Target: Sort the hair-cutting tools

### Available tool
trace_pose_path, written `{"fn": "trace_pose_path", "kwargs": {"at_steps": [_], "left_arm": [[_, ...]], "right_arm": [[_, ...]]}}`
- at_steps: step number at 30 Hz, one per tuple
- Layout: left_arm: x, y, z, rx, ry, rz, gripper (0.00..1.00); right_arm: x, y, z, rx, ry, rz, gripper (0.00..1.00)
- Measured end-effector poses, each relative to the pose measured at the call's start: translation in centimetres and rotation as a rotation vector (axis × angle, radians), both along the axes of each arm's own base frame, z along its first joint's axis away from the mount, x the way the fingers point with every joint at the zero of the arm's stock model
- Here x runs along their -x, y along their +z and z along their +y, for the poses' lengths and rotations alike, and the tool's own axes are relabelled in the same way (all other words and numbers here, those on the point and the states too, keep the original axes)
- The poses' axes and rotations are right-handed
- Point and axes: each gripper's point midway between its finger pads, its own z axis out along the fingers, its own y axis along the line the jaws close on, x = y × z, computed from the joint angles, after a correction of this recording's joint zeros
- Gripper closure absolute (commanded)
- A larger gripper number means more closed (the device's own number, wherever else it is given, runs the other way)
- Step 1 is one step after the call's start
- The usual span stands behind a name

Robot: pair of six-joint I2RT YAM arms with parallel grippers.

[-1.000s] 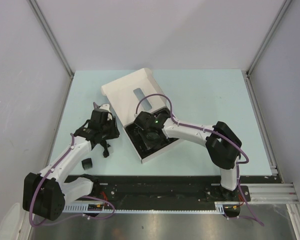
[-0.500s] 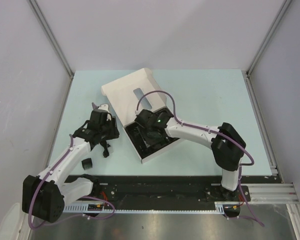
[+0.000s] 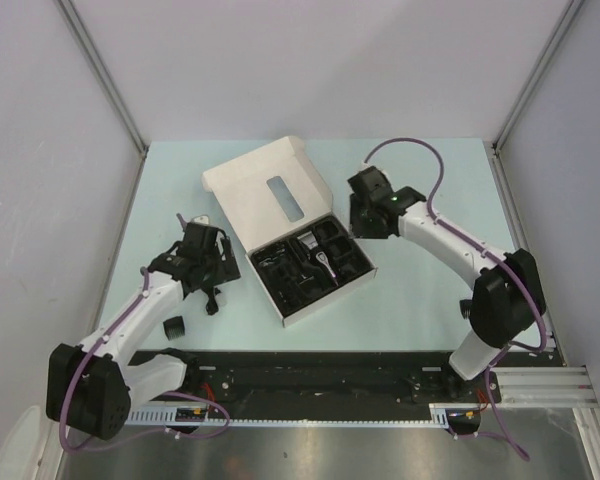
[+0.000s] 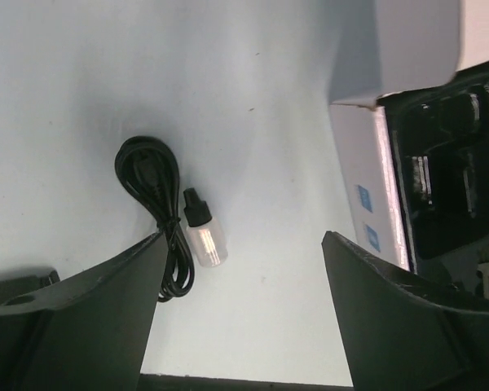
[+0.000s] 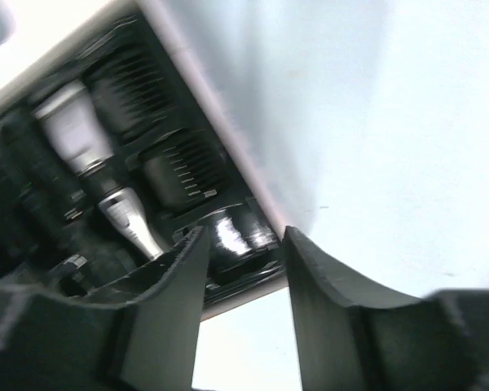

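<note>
Both arms have changed: our left fingers (image 4: 81, 318) have spread wide, and our right arm has swung off the box (image 3: 238, 186) to its far-right corner. Nearest us, the left fingers hold nothing; the coiled cable (image 4: 157, 213) lies just ahead of the left-hand one, a small bottle (image 4: 205, 238) beside it. We judge the cable light and limp, so pinch across its bundled strands. Farther off, the right fingers (image 5: 163, 318) hang half apart, empty, guards (image 5: 179, 175) seated just ahead.

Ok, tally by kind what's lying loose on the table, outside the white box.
Black cable: 1
Small clear bottle with black cap: 1
Small black pieces: 2
Total: 4
</note>
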Motion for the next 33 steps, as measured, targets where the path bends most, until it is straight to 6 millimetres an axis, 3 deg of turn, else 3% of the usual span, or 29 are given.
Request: {"fn": "trace_pose_path", "kwargs": {"at_steps": [5,7,9,15,19,26,30,33], "left_arm": [[0.3,-1.2,0.8,-0.022,0.063,0.052,0.15],[0.3,-1.5,1.2,-0.03,0.088,0.065,0.14],[0.4,-1.9,1.7,-0.042,0.113,0.078,0.14],[1.0,-3.8,3.5,-0.055,0.205,0.149,0.36],[1.6,-4.7,4.1,-0.054,0.241,0.184,0.39],[2.9,-6.5,4.1,-0.052,0.264,0.25,0.53],[3.6,-7.0,4.3,-0.049,0.288,0.262,0.5],[3.6,-6.9,4.2,-0.04,0.301,0.254,0.36]], "right_arm": [[-2.1,-2.9,-7.5,0.032,-0.235,0.07,0.66],[-2.4,-4.1,-9.7,0.039,-0.296,0.102,0.69],[-2.1,-5.7,-10.6,0.051,-0.316,0.143,0.71],[0.1,-9.8,-8.4,0.053,-0.244,0.267,0.77],[1.3,-10.6,-6.8,0.018,-0.201,0.299,0.81],[2.3,-11.6,-5.4,-0.036,-0.176,0.331,0.83],[2.8,-11.8,-4.8,-0.048,-0.153,0.342,0.83],[3.1,-12.0,-4.7,-0.055,-0.147,0.353,0.83]]}}
